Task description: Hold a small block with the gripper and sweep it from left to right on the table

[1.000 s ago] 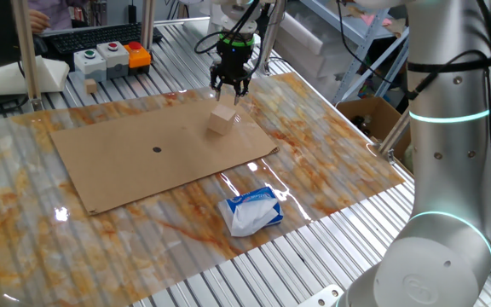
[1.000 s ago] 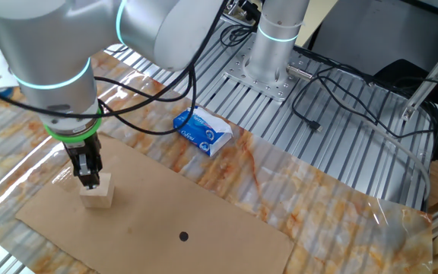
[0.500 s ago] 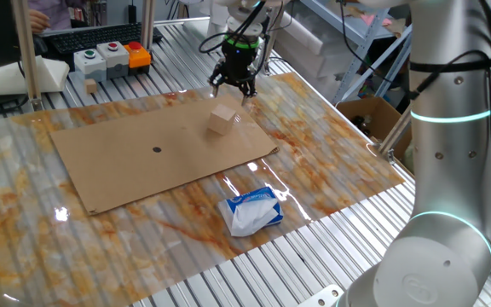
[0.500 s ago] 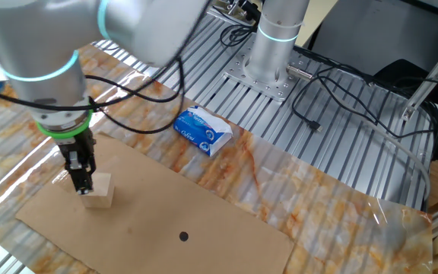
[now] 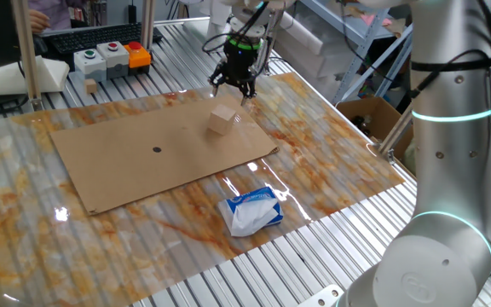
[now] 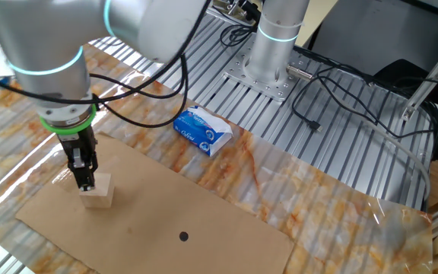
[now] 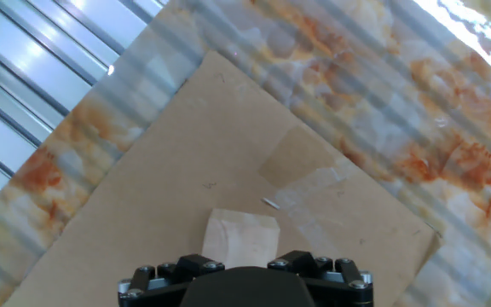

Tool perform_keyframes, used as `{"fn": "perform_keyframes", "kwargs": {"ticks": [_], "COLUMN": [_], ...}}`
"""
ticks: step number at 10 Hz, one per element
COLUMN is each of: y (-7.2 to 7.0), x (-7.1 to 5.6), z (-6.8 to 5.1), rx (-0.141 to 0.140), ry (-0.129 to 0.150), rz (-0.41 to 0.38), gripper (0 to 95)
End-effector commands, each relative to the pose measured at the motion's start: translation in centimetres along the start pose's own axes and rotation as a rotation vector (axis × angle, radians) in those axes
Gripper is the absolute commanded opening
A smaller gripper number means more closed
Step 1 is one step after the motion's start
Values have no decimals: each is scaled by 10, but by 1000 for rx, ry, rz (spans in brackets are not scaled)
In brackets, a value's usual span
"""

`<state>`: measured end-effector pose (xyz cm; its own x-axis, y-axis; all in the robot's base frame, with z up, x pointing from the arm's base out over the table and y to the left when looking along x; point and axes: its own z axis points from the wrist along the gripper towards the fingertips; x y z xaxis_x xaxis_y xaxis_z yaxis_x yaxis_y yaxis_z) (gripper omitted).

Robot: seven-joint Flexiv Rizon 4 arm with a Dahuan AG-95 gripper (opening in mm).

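In one fixed view we see the small block resting flat on the cardboard sheet, with the gripper above it, empty, its opening spread; we judge the block light, stiff and rather smooth, best pinched on two opposite side faces.

In the other fixed view the gripper hangs just over the block; the gap is unclear.

In the hand view we find the block near-cubic, no clear long axis, faces roughly square to the camera.

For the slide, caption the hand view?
Small pale tan wooden cube resting on the brown cardboard sheet, just beyond the black gripper; glossy orange-and-white marbled table around.
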<state>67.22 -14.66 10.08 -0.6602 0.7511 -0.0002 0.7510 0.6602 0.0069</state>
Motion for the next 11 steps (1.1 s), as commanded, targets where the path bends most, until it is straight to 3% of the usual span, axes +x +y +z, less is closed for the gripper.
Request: {"fn": "perform_keyframes", "kwargs": {"ticks": [1, 11], "y": [2, -9], "x": [-5, -2], "z": [3, 19], "rx": [0, -27], "ry": [9, -13], "rz": [-4, -32], "gripper": [760, 760]}}
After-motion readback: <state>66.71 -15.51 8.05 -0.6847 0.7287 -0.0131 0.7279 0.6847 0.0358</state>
